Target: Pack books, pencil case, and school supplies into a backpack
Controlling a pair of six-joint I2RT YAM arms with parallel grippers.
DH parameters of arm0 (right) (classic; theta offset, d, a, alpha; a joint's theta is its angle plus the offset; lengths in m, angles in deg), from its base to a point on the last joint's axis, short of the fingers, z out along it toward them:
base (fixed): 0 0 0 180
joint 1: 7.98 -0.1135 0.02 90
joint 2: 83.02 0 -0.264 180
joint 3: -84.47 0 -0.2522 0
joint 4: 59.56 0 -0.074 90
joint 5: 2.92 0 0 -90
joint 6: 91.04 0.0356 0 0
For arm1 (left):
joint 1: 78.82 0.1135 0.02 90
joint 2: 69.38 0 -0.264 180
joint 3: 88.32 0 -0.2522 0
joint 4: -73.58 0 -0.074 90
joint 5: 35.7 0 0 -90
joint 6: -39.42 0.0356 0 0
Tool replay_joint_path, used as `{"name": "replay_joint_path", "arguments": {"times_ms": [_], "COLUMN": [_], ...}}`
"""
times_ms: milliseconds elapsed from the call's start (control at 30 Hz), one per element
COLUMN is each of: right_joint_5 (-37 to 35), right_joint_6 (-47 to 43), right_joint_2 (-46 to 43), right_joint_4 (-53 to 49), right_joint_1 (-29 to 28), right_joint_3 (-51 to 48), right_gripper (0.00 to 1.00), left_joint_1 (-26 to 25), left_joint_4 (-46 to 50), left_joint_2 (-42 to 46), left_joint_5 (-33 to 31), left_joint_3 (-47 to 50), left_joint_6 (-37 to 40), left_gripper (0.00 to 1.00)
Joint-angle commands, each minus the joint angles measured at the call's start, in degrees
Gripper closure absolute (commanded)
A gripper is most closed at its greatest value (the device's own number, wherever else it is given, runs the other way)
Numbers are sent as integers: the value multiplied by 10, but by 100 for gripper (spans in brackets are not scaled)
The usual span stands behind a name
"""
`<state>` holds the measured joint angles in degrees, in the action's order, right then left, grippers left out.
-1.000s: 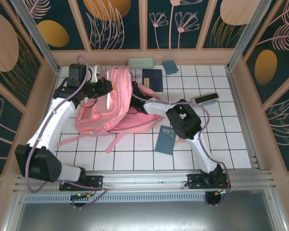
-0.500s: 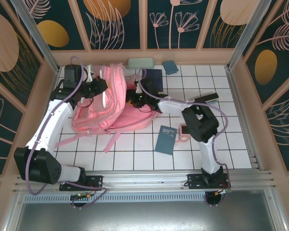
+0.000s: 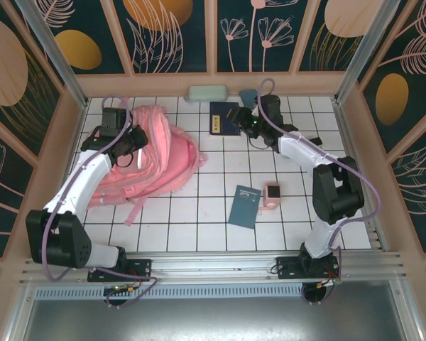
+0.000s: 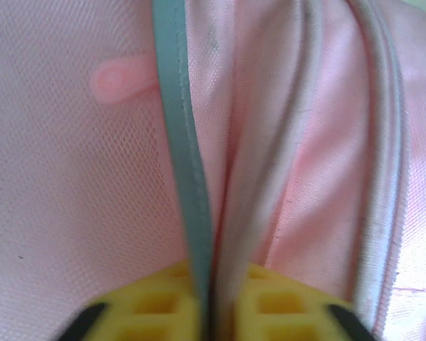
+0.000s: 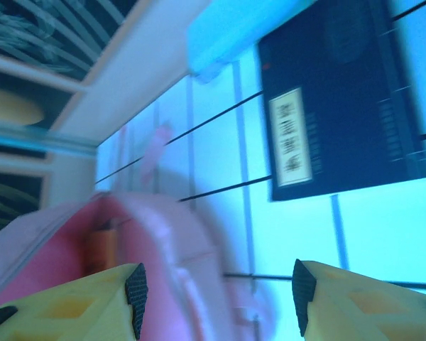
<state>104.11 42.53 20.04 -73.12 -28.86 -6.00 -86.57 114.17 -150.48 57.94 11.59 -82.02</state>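
- Backpack [image 3: 160, 153] from above: the big pink bag is partly propped up on the left of the white tiled counter [image 3: 199, 227]. The left pincer [image 3: 128, 148] sits near its middle. A navy book [image 3: 220, 114] lies right of the bag, near the back wall, with its long side pointing away from the arms. The right pincer [image 3: 241, 119] is just beside the book's right edge, so the right arm is nearer. The book's small yellow label is too small to read. The mint pencil case [image 3: 207, 93] lies behind the book, by the wall.
- Left wrist view: the left pincer [image 4: 209, 309] has its yellow fingers close together, with the backpack's [image 4: 78, 177] grey strip between them. I cannot tell if they pinch it.
- Right wrist view: the right pincer [image 5: 216, 302] is wide apart and holds nothing. The navy book [image 5: 355, 85] lies ahead and to the right, and the backpack [image 5: 78, 263] to the left. The book's white label is too blurry to read.
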Motion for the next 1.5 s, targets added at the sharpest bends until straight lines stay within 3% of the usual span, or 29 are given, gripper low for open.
{"name": "replay_joint_path", "arguments": {"times_ms": [0, 67, 133, 267, 367, 433, 500, 633, 733, 967, 1133, 1467], "right_joint_5": [-20, -22, -21, 10, 18, 32, 63, 94, 110, 116, 95, 97], "right_joint_6": [-38, -51, -58, -51, -59, -63, -59, -41, -38, -60, -69, -82], "right_joint_2": [48, 78, 105, 152, 194, 221, 244, 275, 296, 351, 374, 412], "right_joint_4": [-65, -83, -96, -89, -113, -119, -106, -73, -66, -98, -120, -151], "right_joint_1": [12, 19, 28, 52, 63, 67, 73, 84, 89, 83, 81, 69], "right_joint_3": [59, 95, 127, 165, 218, 248, 263, 271, 288, 348, 368, 409], "right_gripper": [42, 41, 41, 41, 41, 41, 41, 41, 41, 41, 41, 41], "left_joint_1": [12, 13, 8, -52, -91, -106, -115, -117, -117, -118, -128, -134], "left_joint_4": [2, -3, 15, 54, 65, 63, 46, -29, -95, -211, -176, -162], "left_joint_2": [-19, -27, -48, -103, -175, -231, -286, -390, -451, -568, -651, -727], "left_joint_5": [-55, -32, -29, -122, -124, -101, -34, 76, 122, 169, 163, 145], "left_joint_3": [3, -12, -50, -158, -242, -299, -352, -419, -447, -497, -593, -664], "left_joint_6": [4, 12, 24, 64, 73, 68, 68, 15, -26, -105, -122, -169], "left_gripper": [61, 50, 46, 42, 39, 38, 36, 34, 33, 29, 27, 28]}}
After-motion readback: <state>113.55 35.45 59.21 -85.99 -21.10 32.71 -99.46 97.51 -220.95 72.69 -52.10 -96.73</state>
